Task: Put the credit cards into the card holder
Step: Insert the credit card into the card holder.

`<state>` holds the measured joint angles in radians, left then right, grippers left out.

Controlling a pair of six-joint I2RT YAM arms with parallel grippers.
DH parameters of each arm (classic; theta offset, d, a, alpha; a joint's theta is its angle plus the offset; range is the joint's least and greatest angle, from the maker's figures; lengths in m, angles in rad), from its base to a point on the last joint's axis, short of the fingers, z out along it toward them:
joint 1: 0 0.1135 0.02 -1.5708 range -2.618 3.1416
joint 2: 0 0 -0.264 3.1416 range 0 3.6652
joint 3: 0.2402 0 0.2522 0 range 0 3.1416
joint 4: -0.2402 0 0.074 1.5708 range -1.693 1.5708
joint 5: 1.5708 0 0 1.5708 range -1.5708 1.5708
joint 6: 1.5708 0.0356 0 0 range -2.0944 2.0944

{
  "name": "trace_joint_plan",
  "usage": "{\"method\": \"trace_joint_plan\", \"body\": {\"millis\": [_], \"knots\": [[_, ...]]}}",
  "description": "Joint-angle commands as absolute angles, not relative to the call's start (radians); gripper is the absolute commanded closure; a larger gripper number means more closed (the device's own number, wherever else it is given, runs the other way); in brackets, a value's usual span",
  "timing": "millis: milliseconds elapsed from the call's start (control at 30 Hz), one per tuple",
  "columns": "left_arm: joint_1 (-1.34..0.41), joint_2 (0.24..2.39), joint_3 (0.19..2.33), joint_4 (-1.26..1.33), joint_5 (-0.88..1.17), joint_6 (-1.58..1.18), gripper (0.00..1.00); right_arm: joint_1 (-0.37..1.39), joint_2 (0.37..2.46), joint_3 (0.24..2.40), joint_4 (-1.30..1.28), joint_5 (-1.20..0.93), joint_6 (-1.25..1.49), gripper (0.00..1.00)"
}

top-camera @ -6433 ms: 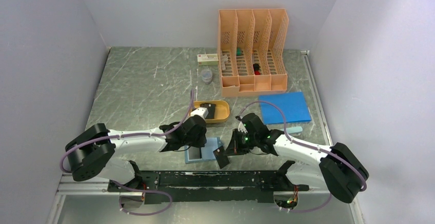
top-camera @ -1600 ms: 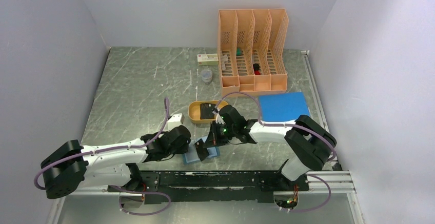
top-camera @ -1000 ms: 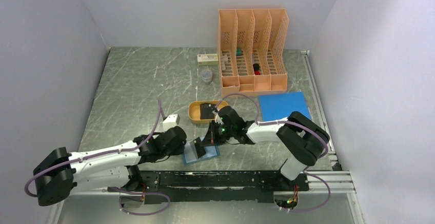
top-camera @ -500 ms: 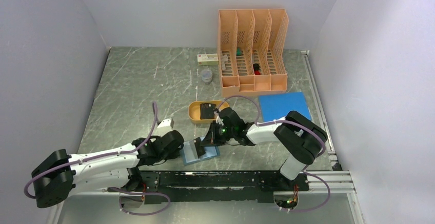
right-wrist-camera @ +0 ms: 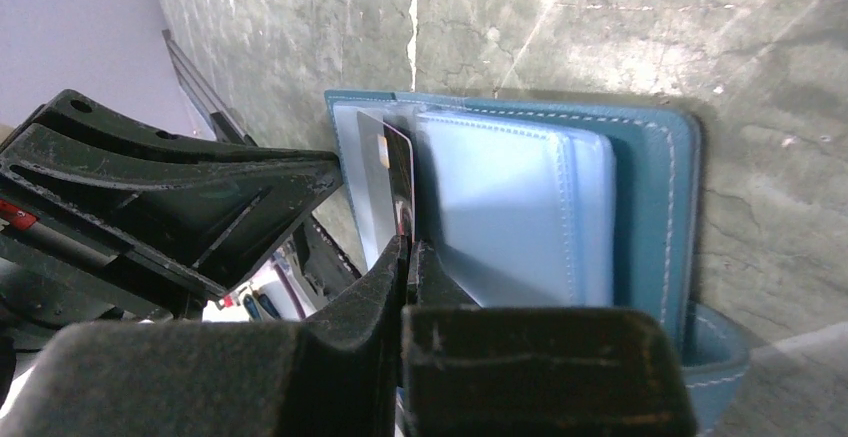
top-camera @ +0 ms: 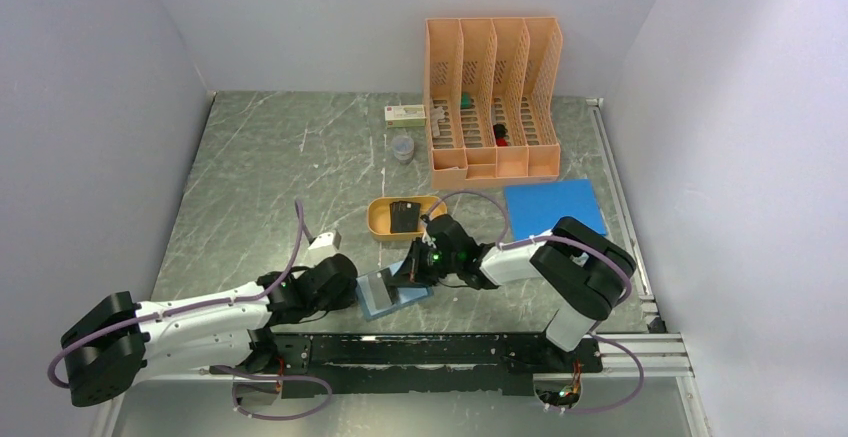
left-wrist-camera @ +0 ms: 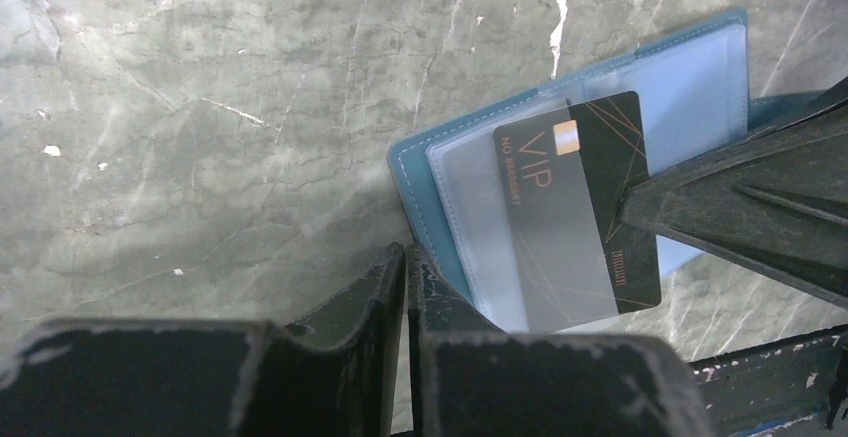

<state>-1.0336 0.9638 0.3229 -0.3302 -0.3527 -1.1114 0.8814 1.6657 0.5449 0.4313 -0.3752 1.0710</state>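
The teal card holder (top-camera: 378, 302) lies open near the table's front edge, its clear pockets facing up (left-wrist-camera: 412, 172) (right-wrist-camera: 650, 197). A black credit card (left-wrist-camera: 570, 197) marked VIP sits about halfway inside a clear pocket. My right gripper (top-camera: 410, 277) (right-wrist-camera: 405, 247) is shut on that card's outer end (right-wrist-camera: 385, 172). My left gripper (top-camera: 352, 292) (left-wrist-camera: 406, 257) is shut with nothing seen between its jaws. Its tips rest at the holder's left edge. More dark credit cards lie in the orange oval tray (top-camera: 378, 222) behind the holder.
A tall orange file organizer (top-camera: 492, 97) stands at the back. A flat bright-blue sheet (top-camera: 555, 209) lies to the right of the holder. A small white box (top-camera: 405, 113) and a clear cup (top-camera: 402, 147) sit left of the organizer. The black base rail (top-camera: 420, 349) runs along the front.
My left gripper's jaws have closed at the holder's left edge. The right gripper has pushed the card lower and further into the pocket.
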Motion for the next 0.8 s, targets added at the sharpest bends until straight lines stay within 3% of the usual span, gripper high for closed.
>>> {"method": "trace_joint_plan", "body": {"millis": [0, 767], "knots": [[-1.031, 0.983, 0.284, -0.33, -0.298, -1.112, 0.88, 0.901, 1.69, 0.546, 0.412, -0.323, 1.077, 1.0], [-1.031, 1.001, 0.309, -0.336, -0.34, -1.103, 0.87, 0.931, 1.688, 0.592, 0.33, -0.35, 1.004, 1.0]]}}
